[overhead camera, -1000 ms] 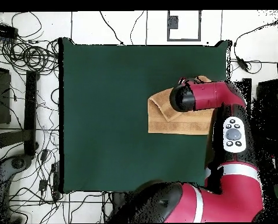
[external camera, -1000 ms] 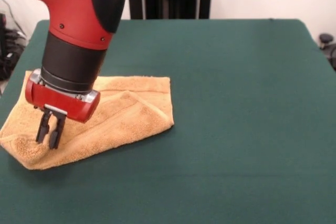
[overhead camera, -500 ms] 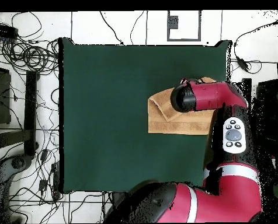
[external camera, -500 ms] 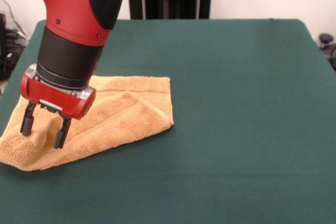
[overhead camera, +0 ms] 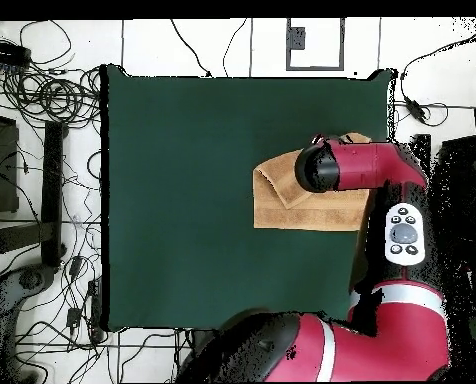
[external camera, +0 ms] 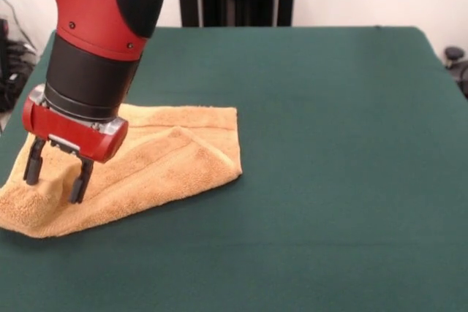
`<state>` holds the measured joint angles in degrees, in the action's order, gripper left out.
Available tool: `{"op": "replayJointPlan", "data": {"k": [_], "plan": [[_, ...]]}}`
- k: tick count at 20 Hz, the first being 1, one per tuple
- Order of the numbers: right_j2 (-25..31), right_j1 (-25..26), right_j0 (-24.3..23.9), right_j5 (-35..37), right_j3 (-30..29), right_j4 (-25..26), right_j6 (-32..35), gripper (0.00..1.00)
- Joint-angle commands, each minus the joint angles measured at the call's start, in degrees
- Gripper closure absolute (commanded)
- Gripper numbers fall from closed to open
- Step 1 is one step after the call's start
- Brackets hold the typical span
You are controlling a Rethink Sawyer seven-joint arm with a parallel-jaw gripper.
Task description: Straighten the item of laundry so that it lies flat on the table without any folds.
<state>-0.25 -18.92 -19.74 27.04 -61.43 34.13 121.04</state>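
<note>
Front view. The gripper (external camera: 53, 172) hangs with its two fingers (external camera: 77, 182) spread wide and nothing between them, tips down just over the left end of the towel (external camera: 164, 162). The towel lies doubled on the table (external camera: 329, 144), at about 9 o'clock of the tabletop near its left edge; a flap crosses it diagonally, its fold ridge running toward 4 o'clock. The open stance over the bunched end at 8 o'clock suggests a pinch of the upper layer is being prepared, so the fold can be drawn out. No brand, label or writing is legible on towel, arm or table.
</note>
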Motion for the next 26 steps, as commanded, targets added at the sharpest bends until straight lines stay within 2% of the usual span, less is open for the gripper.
{"op": "replayJointPlan", "data": {"k": [1,4,9,26], "plan": [[5.9,3.34,-0.79,5.18,-4.73,-6.69,3.91,0.0],[10.98,5.18,-5.19,3.61,-7.5,-10.07,0.62,0.0],[15.52,8.54,-9.19,9.66,-7.41,-15.07,-4.89,0.0],[16.82,11.84,-10.85,17.24,-6.01,-21.95,-5.49,0.0]]}}
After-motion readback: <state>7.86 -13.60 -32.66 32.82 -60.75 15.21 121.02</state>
